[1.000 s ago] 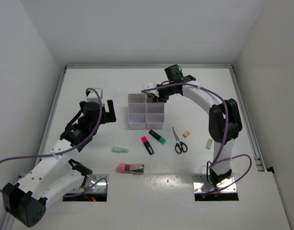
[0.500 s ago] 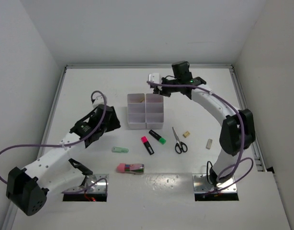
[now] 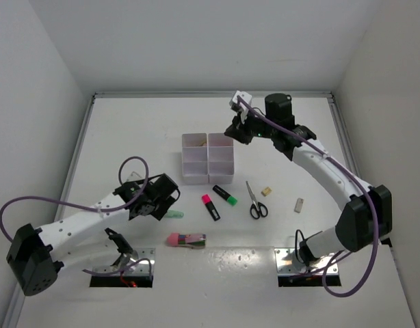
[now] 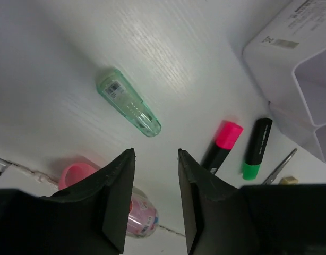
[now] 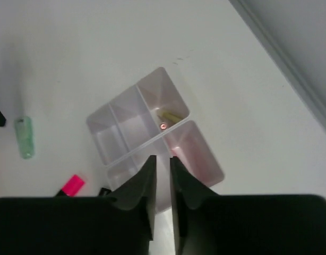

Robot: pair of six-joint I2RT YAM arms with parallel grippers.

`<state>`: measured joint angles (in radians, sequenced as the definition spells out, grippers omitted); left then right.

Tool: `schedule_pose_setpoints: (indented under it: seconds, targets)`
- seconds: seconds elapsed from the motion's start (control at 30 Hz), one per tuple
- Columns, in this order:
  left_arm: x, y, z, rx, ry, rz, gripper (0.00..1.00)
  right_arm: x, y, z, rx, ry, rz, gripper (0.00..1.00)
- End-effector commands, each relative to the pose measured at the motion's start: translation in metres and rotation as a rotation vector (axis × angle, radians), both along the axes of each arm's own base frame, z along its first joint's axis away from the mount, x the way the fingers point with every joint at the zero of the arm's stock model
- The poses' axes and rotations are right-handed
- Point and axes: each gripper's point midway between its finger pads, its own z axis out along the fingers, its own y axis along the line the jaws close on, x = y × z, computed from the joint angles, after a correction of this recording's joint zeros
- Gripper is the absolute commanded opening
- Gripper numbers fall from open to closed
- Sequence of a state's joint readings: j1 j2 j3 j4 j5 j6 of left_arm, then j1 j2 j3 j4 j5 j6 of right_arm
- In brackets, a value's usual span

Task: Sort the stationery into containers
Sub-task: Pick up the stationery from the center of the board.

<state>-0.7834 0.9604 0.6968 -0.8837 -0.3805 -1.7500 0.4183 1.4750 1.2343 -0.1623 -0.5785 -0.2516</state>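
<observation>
The left fingers (image 4: 118, 196) are hanging low over the desk (image 3: 128, 137), standing partly open with nothing between them. The mint eraser-like piece (image 4: 129, 103) is lying just ahead of their tips. The pink highlighter (image 4: 220, 146) and green highlighter (image 4: 256, 146) are lying side by side near the white tray (image 3: 195, 177). The scissors (image 3: 255, 201) are sitting to their right, with two beige bits (image 3: 266, 192) beyond. A pink-capped piece (image 3: 186, 240) is lying near the arm bases. The right fingers (image 5: 142, 196) are hovering high above the tray, showing only a thin slit and gripping nothing. Something yellowish (image 5: 171, 117) is resting in one compartment.
</observation>
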Motion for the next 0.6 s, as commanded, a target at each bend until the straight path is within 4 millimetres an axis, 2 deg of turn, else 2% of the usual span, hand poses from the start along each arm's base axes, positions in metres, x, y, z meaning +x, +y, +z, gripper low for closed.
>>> schedule_pose_setpoints:
  seconds: [0.0, 0.03, 0.07, 0.13, 0.17, 0.27, 0.5, 0.57]
  targets:
    - [-0.003, -0.005, -0.004, -0.051, 0.038, 0.149, 0.43, -0.013, -0.006, -0.006, 0.050, 0.085, -0.055, 0.12]
    - [-0.003, -0.006, -0.006, -0.039, 0.037, 0.150, 0.43, -0.013, -0.009, -0.006, 0.052, 0.080, -0.075, 0.13]
    - [-0.003, -0.005, -0.008, -0.032, 0.043, 0.150, 0.46, -0.017, -0.012, -0.006, 0.062, 0.074, -0.087, 0.25]
    - [-0.004, 0.004, -0.019, -0.012, 0.075, 0.185, 0.52, -0.021, -0.013, -0.004, 0.075, 0.067, -0.089, 0.28]
    - [-0.002, 0.002, -0.020, -0.015, 0.074, 0.185, 0.54, -0.023, -0.014, -0.007, 0.079, 0.058, -0.089, 0.34]
    - [0.001, 0.007, -0.033, 0.009, 0.094, 0.209, 0.57, -0.028, -0.017, -0.003, 0.092, 0.050, -0.102, 0.40]
    - [0.006, 0.008, -0.058, 0.056, 0.164, 0.206, 0.60, -0.028, -0.024, 0.001, 0.101, 0.034, -0.132, 0.41]
    - [0.012, 0.010, -0.059, 0.063, 0.166, 0.214, 0.60, -0.030, -0.025, -0.001, 0.100, 0.036, -0.132, 0.41]
